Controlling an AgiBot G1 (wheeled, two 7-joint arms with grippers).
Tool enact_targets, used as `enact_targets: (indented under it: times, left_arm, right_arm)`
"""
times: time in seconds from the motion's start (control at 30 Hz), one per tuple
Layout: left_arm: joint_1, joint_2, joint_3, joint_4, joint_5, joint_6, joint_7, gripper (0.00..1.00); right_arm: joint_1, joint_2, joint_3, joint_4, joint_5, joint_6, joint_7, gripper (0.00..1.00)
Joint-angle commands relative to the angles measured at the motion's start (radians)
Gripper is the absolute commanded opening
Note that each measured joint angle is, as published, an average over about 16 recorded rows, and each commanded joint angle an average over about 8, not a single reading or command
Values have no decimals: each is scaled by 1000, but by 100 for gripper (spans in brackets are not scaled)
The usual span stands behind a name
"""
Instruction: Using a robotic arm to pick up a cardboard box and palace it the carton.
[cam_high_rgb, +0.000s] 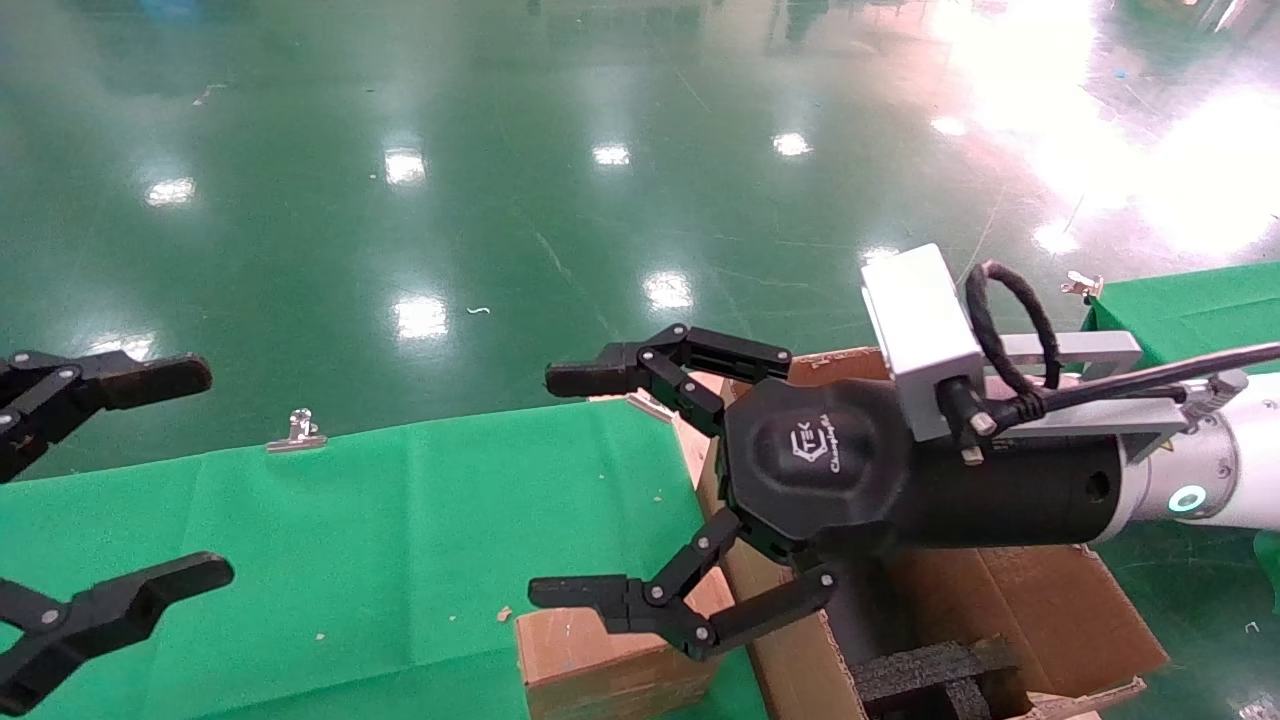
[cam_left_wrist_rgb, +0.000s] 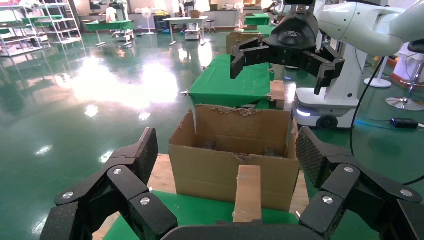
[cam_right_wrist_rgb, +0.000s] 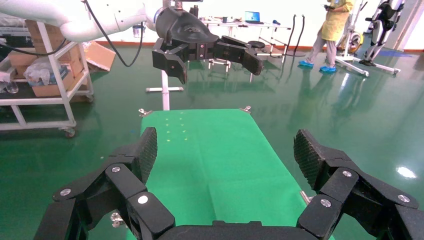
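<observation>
The right gripper (cam_high_rgb: 568, 485) of the robotic arm (cam_high_rgb: 1180, 480) hangs above the right end of the green-covered bench (cam_high_rgb: 350, 560), its black linkage fingers spread wide apart with nothing between them. One finger reaches out over the far edge of the bench, the other lies over the near part, just above the cardboard box (cam_high_rgb: 600, 660). That small brown box sits on the green cloth at the near edge of the head view, right beside the carton (cam_high_rgb: 1050, 610), whose wall stands up against it. The carton is open at the top, with ragged flaps and black foam blocks (cam_high_rgb: 935, 675) visible inside, and the arm's black wrist, silver camera block (cam_high_rgb: 920, 330) and looped black cable (cam_high_rgb: 1005, 320) pass over it. A teal ring (cam_high_rgb: 1187, 498) glows on the white arm segment. In the left wrist view the carton (cam_left_wrist_rgb: 232, 160) faces the camera with the small box (cam_left_wrist_rgb: 248, 192) standing narrow in front of it, and the right gripper (cam_left_wrist_rgb: 285, 52) hovers above, clearly apart from both. The left gripper (cam_high_rgb: 175, 475) is at the left end of the bench, fingers likewise wide open and empty. A metal clip (cam_high_rgb: 298, 432) holds the cloth at the far edge of the bench.
</observation>
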Motion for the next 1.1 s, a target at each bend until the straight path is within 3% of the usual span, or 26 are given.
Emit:
enact_targets:
  times: [0.03, 0.37, 0.63, 0.67, 0.87, 1.1]
  left_arm:
    - [0, 0, 0, 0, 0, 0, 0, 100]
    - [0, 0, 0, 0, 0, 0, 0, 99]
    - [0, 0, 0, 0, 0, 0, 0, 3]
    - [0, 0, 0, 0, 0, 0, 0, 0]
    - [0, 0, 0, 0, 0, 0, 0, 0]
    - [0, 0, 0, 0, 0, 0, 0, 0]
  right_arm:
    - [0, 0, 0, 0, 0, 0, 0, 100]
    - [0, 0, 0, 0, 0, 0, 0, 100]
    - [0, 0, 0, 0, 0, 0, 0, 100]
    - [0, 0, 0, 0, 0, 0, 0, 100]
    - [9, 5, -13, -3, -30, -8, 2, 100]
    - [91, -4, -96, -25, -190, -47, 31, 100]
